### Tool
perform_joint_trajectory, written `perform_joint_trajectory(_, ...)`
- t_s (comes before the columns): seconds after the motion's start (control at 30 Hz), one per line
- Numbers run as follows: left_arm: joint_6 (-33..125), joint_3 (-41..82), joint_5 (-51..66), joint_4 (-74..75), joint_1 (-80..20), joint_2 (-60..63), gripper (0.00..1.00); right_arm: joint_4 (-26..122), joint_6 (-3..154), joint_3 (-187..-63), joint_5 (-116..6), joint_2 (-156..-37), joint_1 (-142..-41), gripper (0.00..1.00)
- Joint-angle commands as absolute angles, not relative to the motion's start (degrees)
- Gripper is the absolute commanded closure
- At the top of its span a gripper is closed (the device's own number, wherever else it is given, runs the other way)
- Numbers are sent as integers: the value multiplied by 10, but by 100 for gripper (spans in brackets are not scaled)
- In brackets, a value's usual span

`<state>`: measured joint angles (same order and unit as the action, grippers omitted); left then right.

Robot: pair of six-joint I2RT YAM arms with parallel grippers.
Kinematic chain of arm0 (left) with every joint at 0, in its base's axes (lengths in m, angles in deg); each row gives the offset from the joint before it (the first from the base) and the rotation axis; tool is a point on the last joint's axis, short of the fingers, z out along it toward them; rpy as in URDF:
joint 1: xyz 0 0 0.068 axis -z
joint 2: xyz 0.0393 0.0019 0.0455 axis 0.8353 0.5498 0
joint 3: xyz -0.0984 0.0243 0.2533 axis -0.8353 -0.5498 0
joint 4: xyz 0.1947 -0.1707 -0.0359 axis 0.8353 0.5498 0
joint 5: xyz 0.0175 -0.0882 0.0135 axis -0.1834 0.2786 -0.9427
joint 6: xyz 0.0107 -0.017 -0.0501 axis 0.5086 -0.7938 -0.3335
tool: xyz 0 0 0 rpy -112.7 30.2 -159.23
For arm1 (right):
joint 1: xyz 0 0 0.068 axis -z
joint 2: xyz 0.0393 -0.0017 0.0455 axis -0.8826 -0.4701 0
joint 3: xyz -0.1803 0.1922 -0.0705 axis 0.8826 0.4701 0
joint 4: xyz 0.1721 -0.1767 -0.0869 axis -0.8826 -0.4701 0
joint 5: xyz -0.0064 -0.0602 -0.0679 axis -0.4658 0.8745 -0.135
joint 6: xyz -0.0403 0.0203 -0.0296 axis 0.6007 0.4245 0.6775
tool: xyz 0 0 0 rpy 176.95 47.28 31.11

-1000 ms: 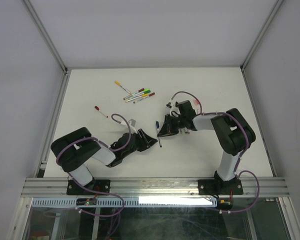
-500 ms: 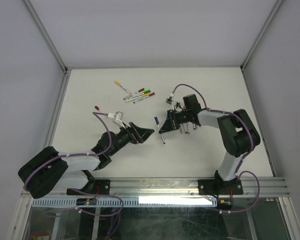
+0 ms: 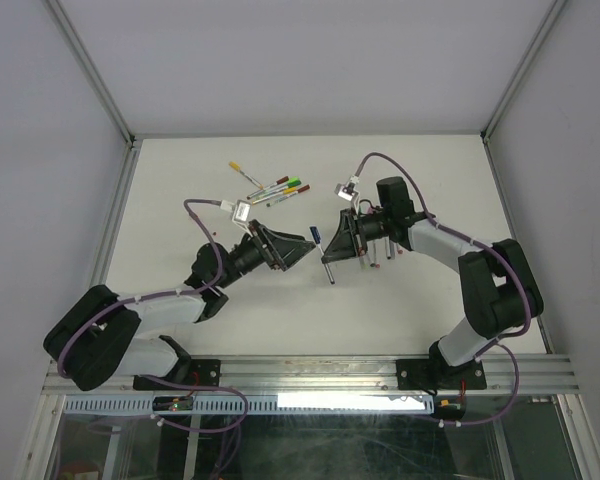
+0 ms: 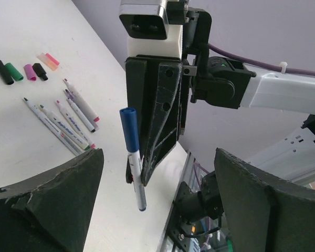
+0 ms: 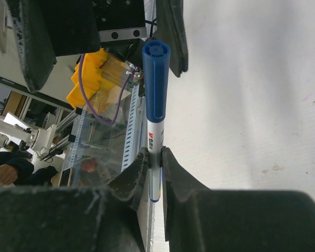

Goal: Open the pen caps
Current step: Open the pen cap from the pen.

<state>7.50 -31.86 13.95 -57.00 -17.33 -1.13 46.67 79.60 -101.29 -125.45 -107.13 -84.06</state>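
Blue plastic marks my target. From above, my right gripper (image 3: 338, 243) is clamped on a pen (image 3: 325, 262) held off the table (image 3: 420, 180). Its blue cap (image 3: 316, 234) points towards my left gripper (image 3: 302, 247), whose jaws stand wide apart just beside the cap without touching it. A bundle of capped pens (image 3: 277, 188) lies well apart, towards the far edge.

From my left wrist, the cap (image 4: 128, 123) hangs uppermost on the barrel. It sits ahead of my spread fingers (image 4: 52, 194) and somewhat towards the left-hand one, not yet between them. Beyond it on the table lie loose caps (image 4: 21, 71) and uncapped pens (image 4: 63, 118).

From my right wrist, my own jaws pinch the white barrel (image 5: 154, 152) low down, so the whole cap (image 5: 156, 79) stands free above the grip, with the left fingers (image 5: 31, 42) flanking it farther off.

I judge this pen light, stiff and slick. The cap is probably a press fit that lets go with a snap. I would take it across its sides, squarely at mid-length, and pull straight along the barrel. A skewed pull could pivot the thin barrel in my right grip.
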Motion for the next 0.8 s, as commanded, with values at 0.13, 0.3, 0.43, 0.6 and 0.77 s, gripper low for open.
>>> perform_joint_trajectory(0.13,86,-257,175,-620,-169,52,20,470,815,-1028,-1304,-1044,-840,100)
perform_joint_trajectory(0.3,96,-238,165,-607,-168,74,33,461,822,-1030,-1311,-1046,-841,100)
perform_joint_trajectory(0.43,98,-221,174,-608,-168,102,48,437,841,-1039,-1312,-1051,-844,100)
perform_joint_trajectory(0.6,92,-211,193,-619,-167,121,61,425,849,-1043,-1315,-1054,-845,100)
perform_joint_trajectory(0.77,89,-210,208,-628,-168,131,78,424,850,-1043,-1317,-1054,-846,100)
